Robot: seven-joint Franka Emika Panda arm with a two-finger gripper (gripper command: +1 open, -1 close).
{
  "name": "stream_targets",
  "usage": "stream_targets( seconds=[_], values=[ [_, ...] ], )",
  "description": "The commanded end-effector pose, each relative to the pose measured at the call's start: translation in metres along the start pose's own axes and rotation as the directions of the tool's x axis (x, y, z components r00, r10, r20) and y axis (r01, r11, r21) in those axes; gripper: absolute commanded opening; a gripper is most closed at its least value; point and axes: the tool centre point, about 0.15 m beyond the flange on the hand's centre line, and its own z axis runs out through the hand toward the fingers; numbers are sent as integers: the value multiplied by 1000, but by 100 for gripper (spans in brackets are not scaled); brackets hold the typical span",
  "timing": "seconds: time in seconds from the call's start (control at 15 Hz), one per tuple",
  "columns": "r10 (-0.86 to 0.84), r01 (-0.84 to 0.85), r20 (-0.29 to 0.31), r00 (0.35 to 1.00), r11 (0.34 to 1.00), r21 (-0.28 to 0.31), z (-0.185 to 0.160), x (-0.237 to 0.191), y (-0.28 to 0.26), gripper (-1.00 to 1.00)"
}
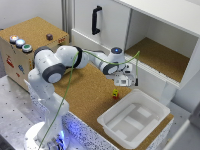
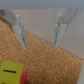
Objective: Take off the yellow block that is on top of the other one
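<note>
Yellow block (image 1: 115, 91) sits stacked on the red-orange block (image 1: 115, 95) on the cork board (image 1: 90, 95), near the white tray (image 1: 134, 118). I see my gripper (image 1: 125, 82) hanging above it, fingers (image 2: 20, 31) spread apart and holding nothing.

White end effector (image 1: 128, 80) hovers above tiny yellow block (image 1: 115, 91) stacked on red-orange block (image 1: 115, 95), cork counter (image 1: 90, 95).
</note>
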Motion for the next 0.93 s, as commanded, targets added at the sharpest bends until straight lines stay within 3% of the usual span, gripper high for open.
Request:
stream_targets(
  seconds=[0.0,0.53,0.87],
  values=[
    [92,-94,31,995,994,58,25,5,30,-100],
    [180,-185,79,981,980,72,30,-44,31,-100],
    [215,-223,78,973,969,109,25,-61,12,-100]
  ],
)
